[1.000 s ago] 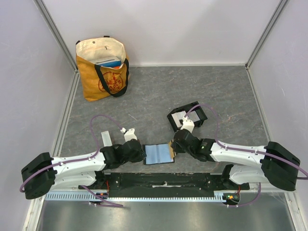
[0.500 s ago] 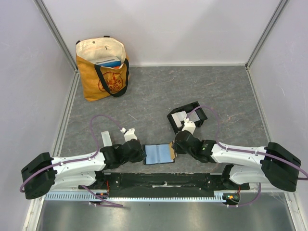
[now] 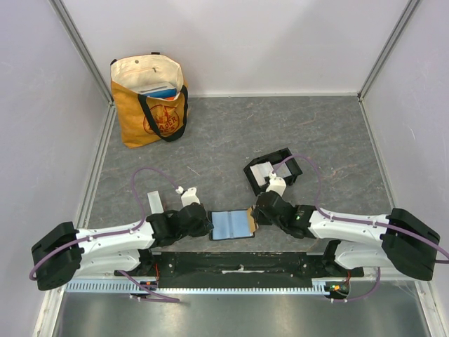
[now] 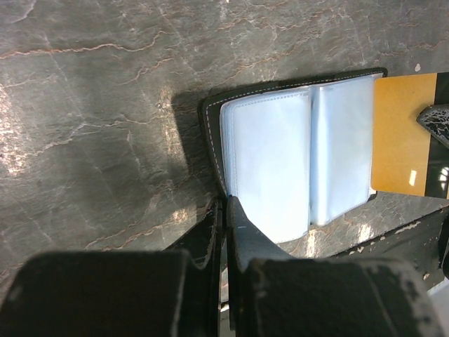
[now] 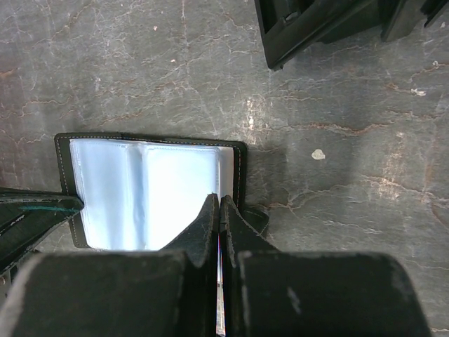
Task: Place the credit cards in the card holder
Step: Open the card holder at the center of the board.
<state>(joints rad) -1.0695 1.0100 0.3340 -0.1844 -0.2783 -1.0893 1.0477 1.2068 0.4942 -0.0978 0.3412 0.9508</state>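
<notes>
Credit card [image 4: 405, 133] in right gripper [image 5: 219, 203] is cut off beyond the wallet [image 4: 270, 168]

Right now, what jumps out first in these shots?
An open wallet with pale clear sleeves lies front and centre: the left gripper pinches its left edge, and the right gripper holds an orange card at its right edge. Just beyond the right gripper sits the black tray, and a yellow tote bag stands in the far left corner.
</notes>
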